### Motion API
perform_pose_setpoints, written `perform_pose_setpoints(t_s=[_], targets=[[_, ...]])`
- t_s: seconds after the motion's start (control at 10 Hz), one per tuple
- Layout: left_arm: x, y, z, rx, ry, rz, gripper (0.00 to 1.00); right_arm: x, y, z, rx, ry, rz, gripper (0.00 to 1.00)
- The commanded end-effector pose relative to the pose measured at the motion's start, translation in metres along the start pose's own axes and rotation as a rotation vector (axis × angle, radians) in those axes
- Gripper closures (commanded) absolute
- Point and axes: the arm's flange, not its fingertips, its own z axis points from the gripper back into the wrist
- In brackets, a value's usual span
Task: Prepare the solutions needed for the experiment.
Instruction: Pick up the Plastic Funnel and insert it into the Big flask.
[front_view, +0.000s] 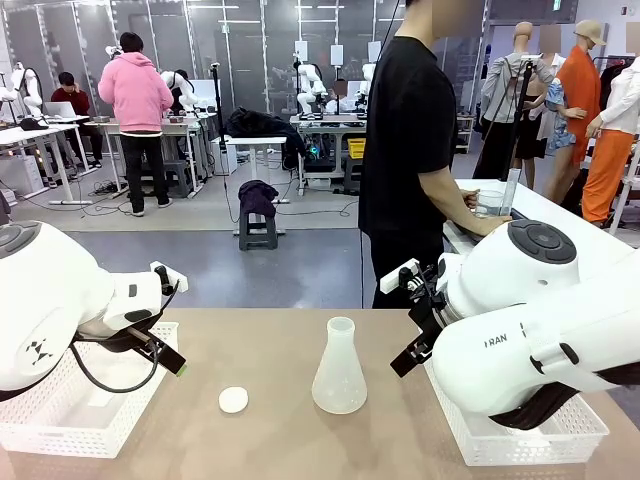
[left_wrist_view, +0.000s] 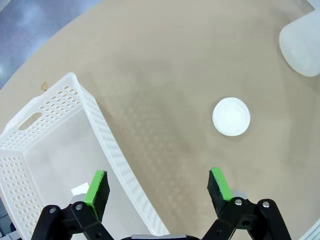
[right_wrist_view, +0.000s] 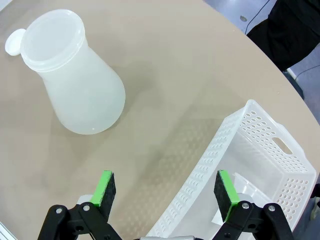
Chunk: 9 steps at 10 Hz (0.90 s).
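A frosted-white conical flask (front_view: 339, 370) (right_wrist_view: 75, 75) stands upright and uncapped at the table's middle; no pale yellow solution shows in it, and that liquid is out of view. A small white round cap (front_view: 233, 399) (left_wrist_view: 231, 116) lies flat to the flask's left. My left gripper (left_wrist_view: 157, 179) hovers open over the table beside the left basket's edge, short of the cap. My right gripper (right_wrist_view: 165, 181) is open above the table between the flask and the right basket. The flask's base (left_wrist_view: 302, 45) shows at the left wrist view's top right corner.
A white perforated basket (front_view: 60, 420) (left_wrist_view: 115, 145) sits at the left front, another basket (front_view: 530, 445) (right_wrist_view: 215, 165) at the right front. A person in black (front_view: 410, 150) stands at the far side, turned toward a side table (front_view: 560, 215), hands on clear labware (front_view: 490, 205).
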Motion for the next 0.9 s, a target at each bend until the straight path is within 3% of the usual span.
perform_pose_setpoints(t_s=[0.0, 0.6, 0.8], targets=[[0.000, 0.000, 0.000, 0.000, 0.000, 0.000, 0.00, 0.000, 0.000, 0.000, 0.001, 0.000, -0.003, 0.00], [0.000, 0.000, 0.000, 0.000, 0.000, 0.000, 0.00, 0.000, 0.000, 0.000, 0.000, 0.000, 0.000, 0.00], [-0.004, 0.017, 0.025, -0.045, -0.011, 0.128, 0.00, -0.004, -0.016, 0.028, 0.012, -0.013, -0.114, 0.00]])
